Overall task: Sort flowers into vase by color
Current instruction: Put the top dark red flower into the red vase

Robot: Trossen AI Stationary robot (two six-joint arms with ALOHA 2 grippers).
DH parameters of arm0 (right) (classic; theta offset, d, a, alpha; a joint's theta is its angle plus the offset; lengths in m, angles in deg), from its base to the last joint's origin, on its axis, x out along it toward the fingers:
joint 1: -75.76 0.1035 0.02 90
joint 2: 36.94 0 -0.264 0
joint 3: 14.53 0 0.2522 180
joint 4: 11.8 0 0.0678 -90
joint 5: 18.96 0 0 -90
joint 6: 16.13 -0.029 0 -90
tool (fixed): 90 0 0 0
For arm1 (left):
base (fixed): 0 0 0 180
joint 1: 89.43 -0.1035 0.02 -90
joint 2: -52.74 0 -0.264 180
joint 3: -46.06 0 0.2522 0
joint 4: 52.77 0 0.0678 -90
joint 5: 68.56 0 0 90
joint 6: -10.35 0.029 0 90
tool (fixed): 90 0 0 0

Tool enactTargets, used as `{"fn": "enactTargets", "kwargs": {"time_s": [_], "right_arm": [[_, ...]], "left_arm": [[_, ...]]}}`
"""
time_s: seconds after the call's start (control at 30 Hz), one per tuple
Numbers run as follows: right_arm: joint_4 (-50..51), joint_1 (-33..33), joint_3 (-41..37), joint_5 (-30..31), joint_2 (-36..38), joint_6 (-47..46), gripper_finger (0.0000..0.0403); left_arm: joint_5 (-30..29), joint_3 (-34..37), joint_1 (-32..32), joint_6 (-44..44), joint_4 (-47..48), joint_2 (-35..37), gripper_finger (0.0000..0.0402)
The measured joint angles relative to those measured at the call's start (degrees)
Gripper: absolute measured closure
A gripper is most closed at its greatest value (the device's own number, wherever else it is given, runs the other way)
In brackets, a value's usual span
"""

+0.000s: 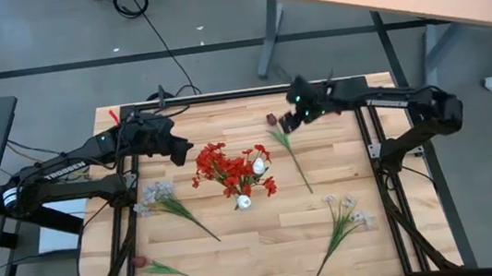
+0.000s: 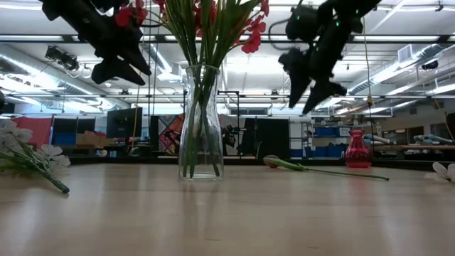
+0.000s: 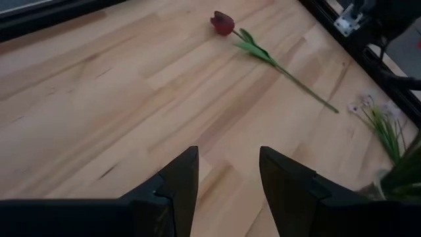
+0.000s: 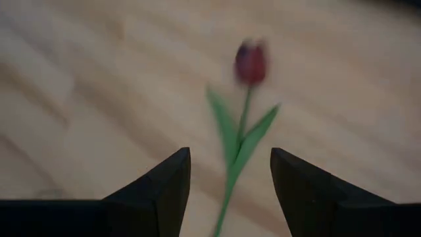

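Right gripper [image 1: 287, 122] hangs above the far part of the wooden table [image 1: 343, 173], over a dark maroon tulip [image 1: 286, 148] that lies flat there. Its two fingers [image 4: 158, 191] stand apart with nothing between them, and in the right wrist view the tulip's stem and leaves run into the gap, with the bud beyond the fingertips. In the low view this gripper is clearly above the table surface, not touching the flower.

Left gripper [image 1: 182, 151] is at the far left side of the table, near the glass vase [image 2: 200, 124]. Its fingers [image 3: 172, 184] are also apart and hold nothing.

The vase stands upright near the middle of the table and holds the red flowers [image 1: 222, 169] together with a few white buds [image 1: 258, 166]. A pale lilac spray [image 1: 165, 201] lies on the left side of the table, a white spray [image 1: 343, 218] lies on the right near side, and a second tulip [image 1: 173, 273] lies at the near left edge. A small red vase [image 2: 357, 150] stands on the far right part of the table.
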Motion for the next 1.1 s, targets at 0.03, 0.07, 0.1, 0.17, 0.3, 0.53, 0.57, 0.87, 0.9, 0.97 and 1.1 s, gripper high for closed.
{"fn": "enactTargets", "kwargs": {"time_s": [0.03,0.07,0.1,0.17,0.3,0.53,0.57,0.87,0.9,0.97,1.1], "right_arm": [[-1.66,0.58,-1.51,-1.0,-0.74,0.0,0.0187],[-3.23,1.08,-2.9,-1.77,-1.4,-0.19,0.0187],[-4.71,1.67,-4.13,-2.26,-2.22,-0.53,0.0187],[-7.29,2.54,-6.07,-2.22,-4.13,-1.06,0.0187],[-8.34,3.72,-7.4,1.57,-8.5,0.0,0.0187],[-13.73,4.0,-7.27,0.51,-15.37,3.1,0.0187],[-13.61,4.0,-7.25,0.42,-16.37,3.4,0.0187],[-12.99,4.05,-6.96,1.51,-21.62,8.12,0.0239],[-12.92,3.94,-6.98,1.54,-21.69,8.59,0.0258],[-13.05,3.62,-7.04,1.52,-21.62,9.83,0.0301],[-14.21,2.07,-7.25,-0.86,-20.09,12.24,0.0383]], "left_arm": [[-0.5,0.0,0.02,-0.05,0.15,0.0,0.0235],[-0.68,-0.01,0.02,-0.09,0.2,0.0,0.0235],[-0.73,0.0,0.06,-0.09,0.16,0.0,0.0235],[-0.73,-0.01,0.07,-0.28,0.18,0.0,0.0235],[-0.73,-0.02,0.07,-0.69,0.37,0.0,0.0235],[-0.89,-0.01,0.02,-1.29,0.72,-0.04,0.0235],[-1.29,-0.02,0.0,-1.51,0.76,-0.04,0.0235],[-5.28,-0.02,0.13,-9.76,1.14,-0.07,0.0235],[-5.27,-0.01,0.13,-10.43,1.29,-0.07,0.0235],[-5.28,-0.01,0.13,-11.85,2.05,-0.07,0.0235],[-5.29,0.0,0.13,-12.18,2.45,-0.09,0.0235]]}}
